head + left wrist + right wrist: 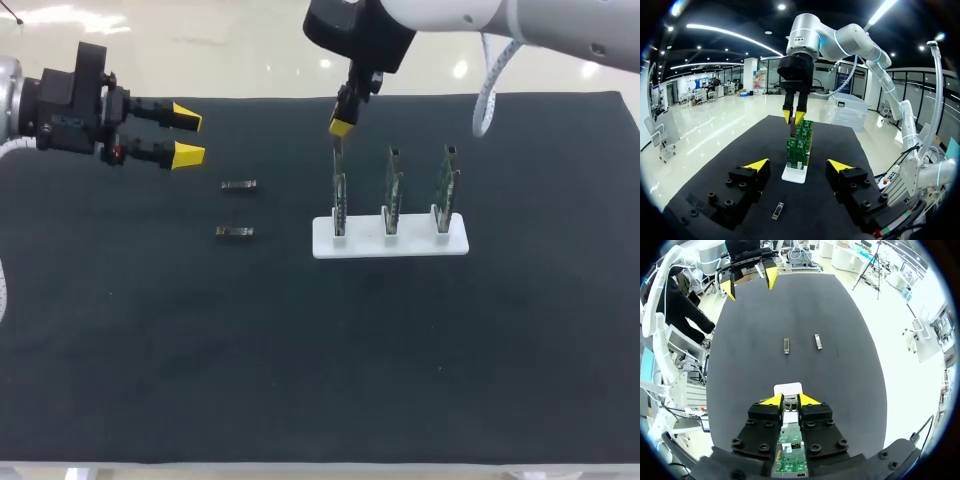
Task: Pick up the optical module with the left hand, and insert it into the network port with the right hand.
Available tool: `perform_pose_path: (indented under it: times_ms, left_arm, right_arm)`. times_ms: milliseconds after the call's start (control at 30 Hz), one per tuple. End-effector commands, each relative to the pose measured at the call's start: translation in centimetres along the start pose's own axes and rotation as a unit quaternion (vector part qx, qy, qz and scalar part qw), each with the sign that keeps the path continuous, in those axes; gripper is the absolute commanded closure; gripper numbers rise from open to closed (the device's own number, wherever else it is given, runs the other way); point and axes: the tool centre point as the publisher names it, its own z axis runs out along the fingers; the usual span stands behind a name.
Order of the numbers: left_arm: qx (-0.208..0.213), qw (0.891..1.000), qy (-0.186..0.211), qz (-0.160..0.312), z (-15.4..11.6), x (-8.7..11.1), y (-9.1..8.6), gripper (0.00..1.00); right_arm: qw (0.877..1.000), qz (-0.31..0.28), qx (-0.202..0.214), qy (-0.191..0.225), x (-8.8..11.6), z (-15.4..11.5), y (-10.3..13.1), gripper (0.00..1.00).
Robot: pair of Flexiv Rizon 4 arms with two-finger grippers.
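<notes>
Your right gripper [340,125] is pinched shut on a slim optical module [337,152], upright just above the leftmost board [340,195] in the stand [390,246]. Your left gripper [187,137] hangs wide open, empty, at far left. The module looks light, stiff and slick, so hold its long flat sides squarely.

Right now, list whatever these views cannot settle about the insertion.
1. Head view: whether the optical module in the right end effector has entered the left board; too small.
2. Right wrist view: that same spot, covered by the end effector's own fingers.
3. Left wrist view: the other boards, largely hidden behind that board; one of the two loose modules does not show.
</notes>
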Motion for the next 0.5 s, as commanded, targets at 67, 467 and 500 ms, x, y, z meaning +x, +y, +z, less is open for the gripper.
perform_pose_path:
  times_ms: [67, 467, 500]
  left_arm:
    - [0.0, 1.0, 0.001, 0.0, 0.09, -0.02, 0.1, 0.0]
    - [0.0, 1.0, 0.001, 0.0, 0.09, -0.02, 0.1, 0.0]
    - [0.0, 1.0, 0.001, 0.0, 0.09, -0.02, 0.1, 0.0]
  right_arm:
    - [1.0, -0.001, 0.002, 0.001, -0.08, -0.1, -0.02, 1.0]
    - [1.0, 0.002, -0.008, 0.004, -0.05, 0.33, 0.21, 1.0]
    - [1.0, 0.002, -0.009, 0.004, -0.04, 0.33, 0.24, 1.0]
